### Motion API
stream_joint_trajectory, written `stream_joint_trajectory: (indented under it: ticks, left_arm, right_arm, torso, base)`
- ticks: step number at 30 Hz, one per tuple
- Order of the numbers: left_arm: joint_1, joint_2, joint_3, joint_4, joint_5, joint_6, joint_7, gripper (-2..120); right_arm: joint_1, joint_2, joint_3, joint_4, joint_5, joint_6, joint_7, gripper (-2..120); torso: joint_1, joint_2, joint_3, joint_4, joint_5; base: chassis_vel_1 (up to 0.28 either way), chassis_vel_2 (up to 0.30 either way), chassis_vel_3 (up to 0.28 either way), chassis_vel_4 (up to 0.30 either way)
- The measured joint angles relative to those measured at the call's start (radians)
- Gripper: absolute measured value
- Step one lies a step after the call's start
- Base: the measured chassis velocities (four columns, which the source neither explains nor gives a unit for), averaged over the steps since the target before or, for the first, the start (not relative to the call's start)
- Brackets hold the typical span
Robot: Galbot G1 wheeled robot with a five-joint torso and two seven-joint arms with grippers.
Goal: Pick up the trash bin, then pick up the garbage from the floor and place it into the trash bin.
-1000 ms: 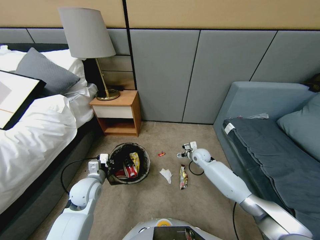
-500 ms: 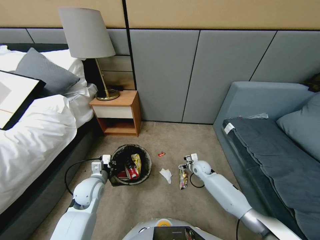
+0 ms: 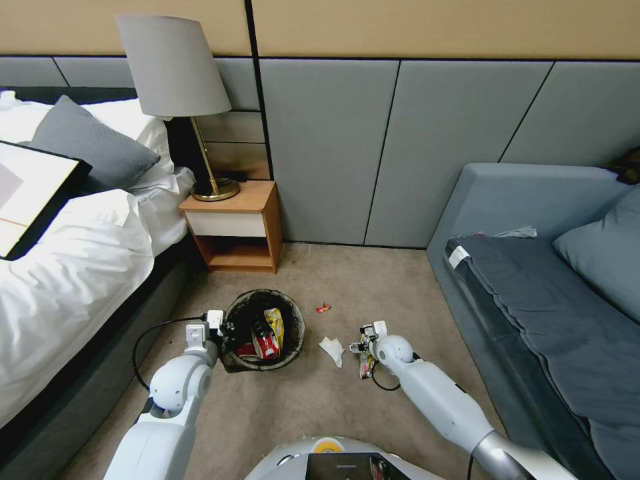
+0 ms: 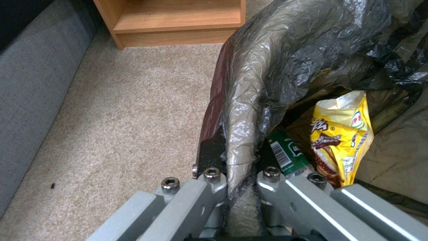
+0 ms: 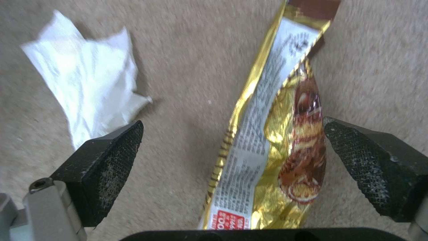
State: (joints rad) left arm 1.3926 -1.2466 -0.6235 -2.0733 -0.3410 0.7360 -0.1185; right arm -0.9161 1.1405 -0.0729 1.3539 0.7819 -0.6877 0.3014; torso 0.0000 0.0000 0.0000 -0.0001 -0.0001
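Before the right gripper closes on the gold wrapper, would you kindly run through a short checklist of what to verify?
1. Right gripper open: ok, its black pads stand wide apart.
2. Long gold foil snack wrapper between the pads: ok, though nearer one pad than the other.
3. Crumpled white tissue outside the grasp: ok, it lies beyond one pad.
4. Left gripper holding the small round trash bin with black plastic liner: ok, shut on its rim.
5. Bin opening free to receive: ok, litter sits low inside.
6. Pads low enough on the beige carpet: cannot tell.
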Motion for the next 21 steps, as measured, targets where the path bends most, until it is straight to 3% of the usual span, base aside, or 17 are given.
stream_joint_trajectory:
  ticks: [15, 19, 21]
  left_arm:
    - [0.001, 0.002, -0.007, 0.003, 0.003, -0.001, 0.004, 0]
    - [0.001, -0.002, -0.005, 0.004, 0.004, -0.001, 0.004, 0]
    - [-0.001, -0.003, -0.002, 0.005, 0.005, -0.001, 0.004, 0]
  right_arm:
    - [0.016, 0.017, 0.011, -0.121, -0.057, 0.046, -0.025, 100]
    - [0.019, 0.018, 0.011, -0.122, -0.056, 0.054, -0.025, 88]
    - [0.019, 0.019, 0.010, -0.121, -0.055, 0.054, -0.028, 76]
  torso:
    - [0.000, 0.000, 0.000, 0.0001, 0.0001]
    - [0.000, 0.000, 0.000, 0.0001, 0.0001]
    - [0.000, 0.000, 0.000, 0.0000, 0.0000]
  base:
    - [0.000, 0.000, 0.000, 0.000]
    - [0.000, 0.000, 0.000, 0.000]
    - [0.000, 0.000, 0.000, 0.000]
